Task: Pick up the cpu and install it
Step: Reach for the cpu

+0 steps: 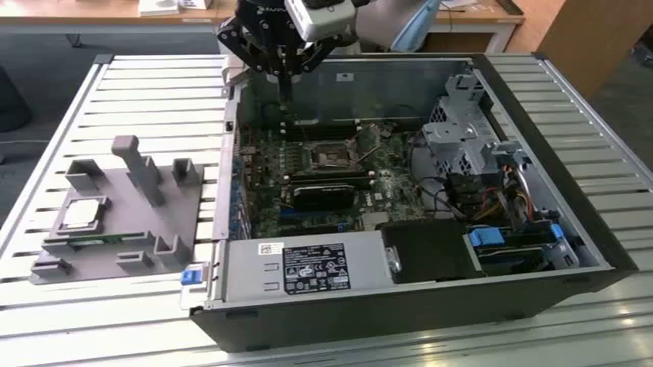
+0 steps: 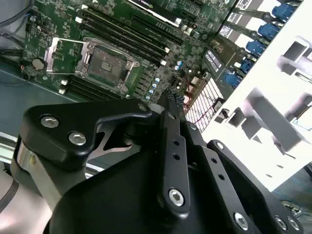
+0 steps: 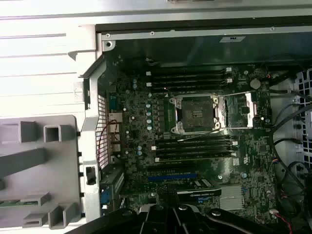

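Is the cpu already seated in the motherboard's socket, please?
No, in the exterior view the cpu lies on the grey tray outside the computer case, apart from the socket.

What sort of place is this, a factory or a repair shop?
Probably a robotics lab or workshop: an open computer case lies on a slatted metal table, a grey tray beside it holds the cpu, and desks stand behind.
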`<action>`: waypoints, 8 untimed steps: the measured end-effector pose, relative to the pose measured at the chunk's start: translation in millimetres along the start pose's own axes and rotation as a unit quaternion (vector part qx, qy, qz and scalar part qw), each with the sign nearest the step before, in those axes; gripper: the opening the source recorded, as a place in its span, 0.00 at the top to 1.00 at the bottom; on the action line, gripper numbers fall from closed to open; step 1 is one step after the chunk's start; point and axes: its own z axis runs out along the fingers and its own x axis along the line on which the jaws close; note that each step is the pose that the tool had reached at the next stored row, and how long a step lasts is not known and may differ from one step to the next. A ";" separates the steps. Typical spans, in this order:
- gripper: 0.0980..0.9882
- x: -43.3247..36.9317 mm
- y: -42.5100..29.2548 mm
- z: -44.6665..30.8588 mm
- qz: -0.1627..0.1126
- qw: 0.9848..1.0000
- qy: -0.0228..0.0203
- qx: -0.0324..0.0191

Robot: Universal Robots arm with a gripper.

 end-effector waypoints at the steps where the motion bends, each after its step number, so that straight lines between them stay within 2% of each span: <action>1: 0.99 0.0 0.0 0.0 0.000 1.000 0.000 0.000; 8: 0.99 1.0 -0.1 -0.1 0.000 1.000 0.000 0.000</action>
